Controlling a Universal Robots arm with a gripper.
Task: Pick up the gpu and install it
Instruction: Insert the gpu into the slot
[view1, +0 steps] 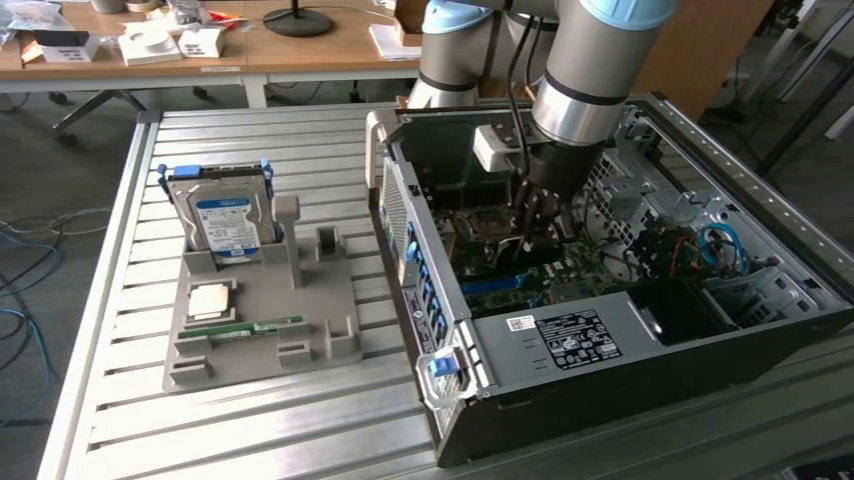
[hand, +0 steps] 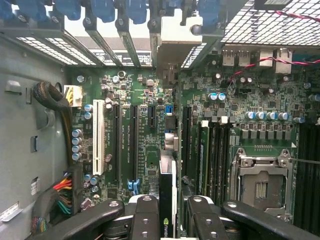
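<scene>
step: seat gpu (hand: 166, 175) | gripper (hand: 172, 200) pinching gpu edge-on over motherboard (hand: 130, 140) | tip: keep it upright, lower straight (no tilt), press evenly

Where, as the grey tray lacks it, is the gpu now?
In the wrist view the gpu sits edge-on in the hand, over the motherboard's expansion slots; the hand is inside the open computer case on the exterior view's right.

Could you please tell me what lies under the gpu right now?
Beneath the gpu, clamped in the end effector, lies the green motherboard; whatever sits directly under the card's edge is covered.
</scene>
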